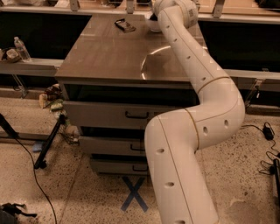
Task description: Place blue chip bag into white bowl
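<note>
While the white arm spans the grey metal table, its gripper hangs over the small round white bowl at the far side.
Just beneath, a dark scrap, seemingly the crumpled blue foil chip bag, meets the bowl's mouth; gripped or loose, I cannot tell.

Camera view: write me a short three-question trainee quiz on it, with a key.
1. True or false: the small dark object lies inside the white bowl.
2. Where is the pincer? A: at the far end of the cabinet top, by the bowl. B: at its near edge. C: off the cabinet, to the left.
3. Fill in: the blue tape mark forms the letter ___.
Key: 1 false; 2 A; 3 X.
</note>
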You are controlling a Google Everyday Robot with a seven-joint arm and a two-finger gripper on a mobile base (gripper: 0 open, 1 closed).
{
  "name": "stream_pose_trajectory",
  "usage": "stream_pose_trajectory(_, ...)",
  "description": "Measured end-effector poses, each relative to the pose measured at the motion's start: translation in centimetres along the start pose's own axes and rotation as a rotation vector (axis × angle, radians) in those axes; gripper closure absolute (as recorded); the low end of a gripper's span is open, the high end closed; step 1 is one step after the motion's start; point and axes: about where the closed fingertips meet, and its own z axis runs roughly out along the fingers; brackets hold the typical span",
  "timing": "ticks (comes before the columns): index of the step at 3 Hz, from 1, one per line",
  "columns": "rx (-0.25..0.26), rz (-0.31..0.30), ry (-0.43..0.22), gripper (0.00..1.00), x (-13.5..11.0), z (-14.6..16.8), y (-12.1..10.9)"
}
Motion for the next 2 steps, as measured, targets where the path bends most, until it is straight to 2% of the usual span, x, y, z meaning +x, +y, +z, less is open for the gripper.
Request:
stream_pose_trajectory(1, 0.010, 0.008, 0.017, 1.00, 0.43, 0.14, 0.07)
stream_pose_trajectory(2, 0.020, -0.001, 0.027, 0.85, 0.49, 0.14, -0.03)
